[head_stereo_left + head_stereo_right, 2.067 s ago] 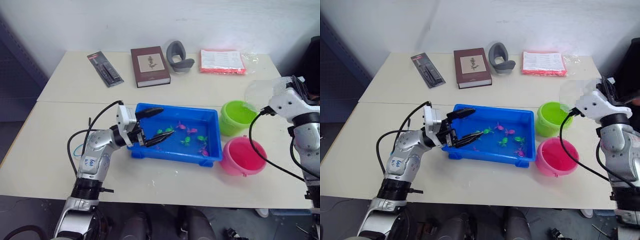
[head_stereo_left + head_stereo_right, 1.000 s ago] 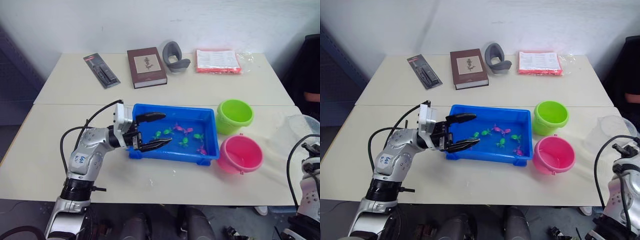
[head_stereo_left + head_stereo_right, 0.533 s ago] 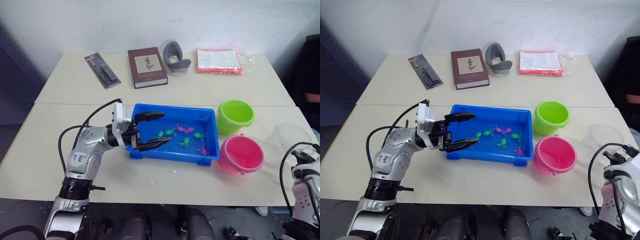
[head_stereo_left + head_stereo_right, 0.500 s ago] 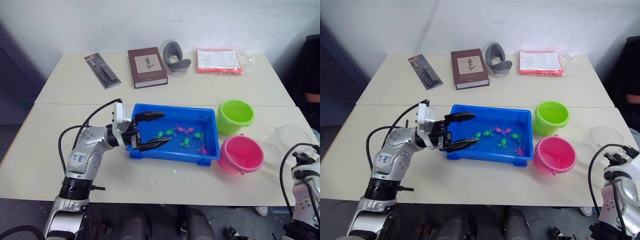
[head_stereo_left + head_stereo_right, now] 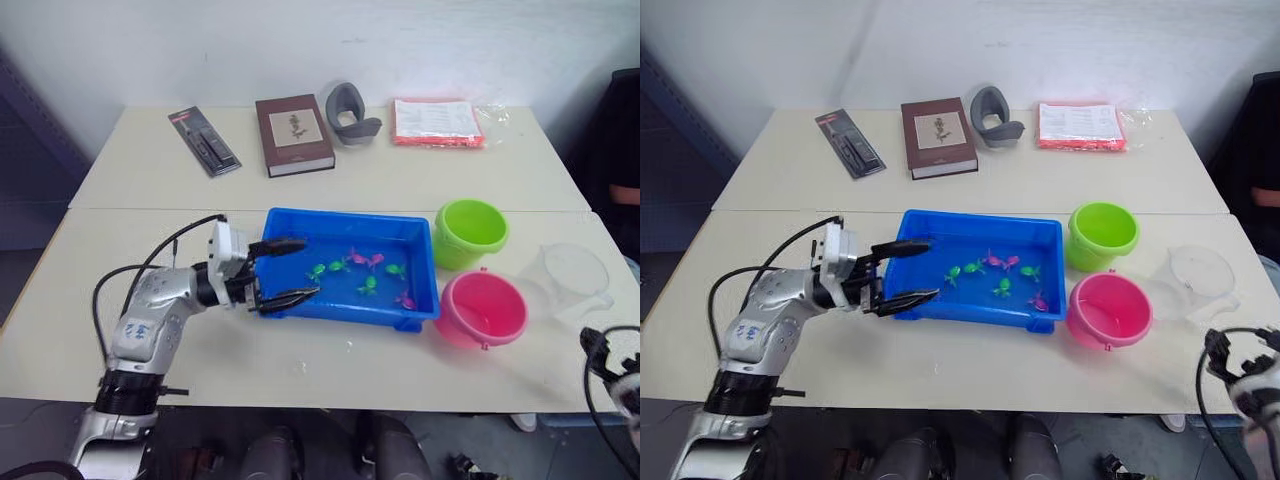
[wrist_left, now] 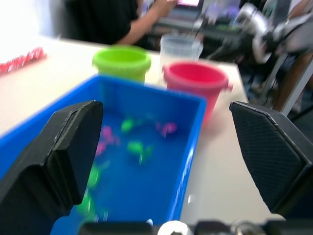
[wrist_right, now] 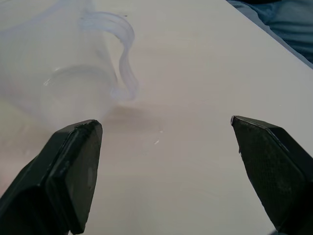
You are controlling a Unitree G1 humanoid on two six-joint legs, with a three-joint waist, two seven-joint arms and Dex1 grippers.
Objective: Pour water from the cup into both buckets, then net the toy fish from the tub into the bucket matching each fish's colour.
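The clear cup (image 5: 572,280) stands upright on the table, right of the pink bucket (image 5: 483,308) and free of any grip. My right gripper (image 7: 164,122) is open just short of the cup (image 7: 73,73), nothing between its fingers. The green bucket (image 5: 471,232) sits behind the pink one. Several green and pink toy fish (image 5: 365,272) lie in the blue tub (image 5: 345,218). My left gripper (image 5: 298,268) is open at the tub's left end, holding nothing. In the left wrist view the tub (image 6: 195,127) lies between the fingers.
Along the table's far side lie a black package (image 5: 204,139), a brown book (image 5: 294,133), a grey curved holder (image 5: 352,112) and a red-edged packet (image 5: 438,122). A person (image 6: 122,19) sits beyond the table's right end.
My right gripper has opened and let go of the cup, which now stands on the table. The right arm has dropped back toward the near edge. The left gripper has drawn back a little leftward.
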